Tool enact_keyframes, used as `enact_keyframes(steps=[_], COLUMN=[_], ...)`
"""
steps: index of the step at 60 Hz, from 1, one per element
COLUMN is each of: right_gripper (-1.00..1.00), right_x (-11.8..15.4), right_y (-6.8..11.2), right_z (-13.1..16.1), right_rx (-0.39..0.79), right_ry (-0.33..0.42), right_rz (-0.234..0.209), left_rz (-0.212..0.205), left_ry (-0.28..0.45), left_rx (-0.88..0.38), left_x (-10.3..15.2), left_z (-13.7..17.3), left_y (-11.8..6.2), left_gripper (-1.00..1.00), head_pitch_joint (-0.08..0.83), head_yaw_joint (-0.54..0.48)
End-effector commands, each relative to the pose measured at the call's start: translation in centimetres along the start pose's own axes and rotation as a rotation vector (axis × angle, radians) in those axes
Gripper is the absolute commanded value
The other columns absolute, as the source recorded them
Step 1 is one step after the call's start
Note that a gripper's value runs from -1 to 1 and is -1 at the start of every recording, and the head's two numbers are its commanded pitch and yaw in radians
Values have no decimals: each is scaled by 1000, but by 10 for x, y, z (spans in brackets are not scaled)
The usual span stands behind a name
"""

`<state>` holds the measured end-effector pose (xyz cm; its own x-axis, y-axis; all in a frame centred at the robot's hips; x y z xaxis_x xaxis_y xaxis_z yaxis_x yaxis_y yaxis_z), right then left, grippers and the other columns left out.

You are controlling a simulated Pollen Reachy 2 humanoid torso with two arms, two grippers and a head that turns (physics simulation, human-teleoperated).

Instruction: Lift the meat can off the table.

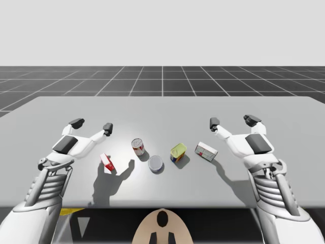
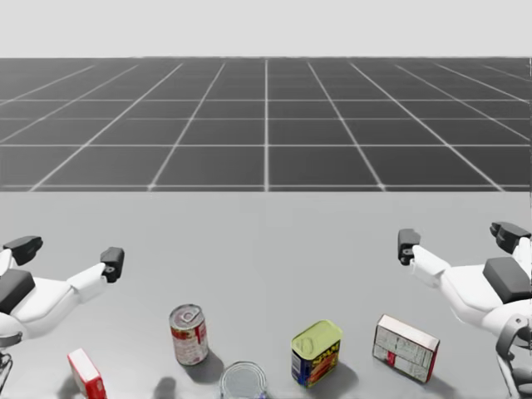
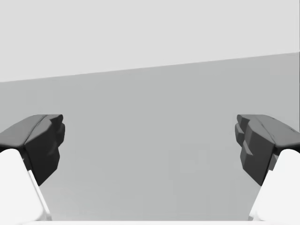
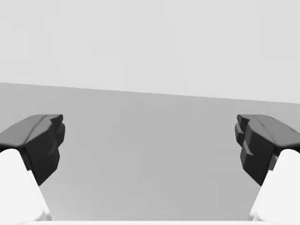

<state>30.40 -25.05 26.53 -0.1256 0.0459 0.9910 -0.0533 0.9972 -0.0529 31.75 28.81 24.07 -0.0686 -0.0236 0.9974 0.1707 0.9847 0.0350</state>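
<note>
Grey bench (image 1: 162,109) carrying five printed packages in a loose row near its front edge. The print on all of them is too small to read.

The left gripper (image 1: 92,125) and right gripper (image 1: 233,121) hang above the bench at either end of the row. Each has its jaws wide apart with nothing between them. The wrist views look past the left gripper (image 3: 150,145) and right gripper (image 4: 150,145) onto bare bench.

From the right, the row runs as follows:
- The white box (image 1: 206,151) lies tilted, with a red-and-green label.
- The meat can (image 1: 177,152) is a rounded-rectangular can with a yellow-green lid. It stands upright on the bench, between the white box and the silver can, nearer the right gripper.
- The silver can (image 1: 156,163) is low and round.
- The red-and-white can (image 1: 137,146) is upright, with its lid in place.
- The small red box (image 1: 106,162) lies under the left arm.

The head view shows the blue-and-yellow side of the meat can (image 2: 317,353). The high view shows mostly its lid.
</note>
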Motion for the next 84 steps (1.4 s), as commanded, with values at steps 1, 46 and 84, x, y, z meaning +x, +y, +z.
enact_keyframes(steps=[1, 46, 84], right_gripper=[-1000, -1000, -1000], right_x=[-1, 3, -22], right_y=[1, 11, 92], right_z=[-1, 5, 89], right_rx=[-1, 55, 454], right_ry=[-2, -5, 112], right_rz=[18, 24, -122], left_rz=[1, 5, 7], left_ry=[-2, -17, -14], left_rx=[-4, -11, -10], left_x=[1, 5, 5], left_z=[0, 3, 3], left_y=[0, -3, -3], left_gripper=[-1000, -1000, -1000], head_pitch_joint=[418, 671, 686], head_yaw_joint=[4, -133, -123])
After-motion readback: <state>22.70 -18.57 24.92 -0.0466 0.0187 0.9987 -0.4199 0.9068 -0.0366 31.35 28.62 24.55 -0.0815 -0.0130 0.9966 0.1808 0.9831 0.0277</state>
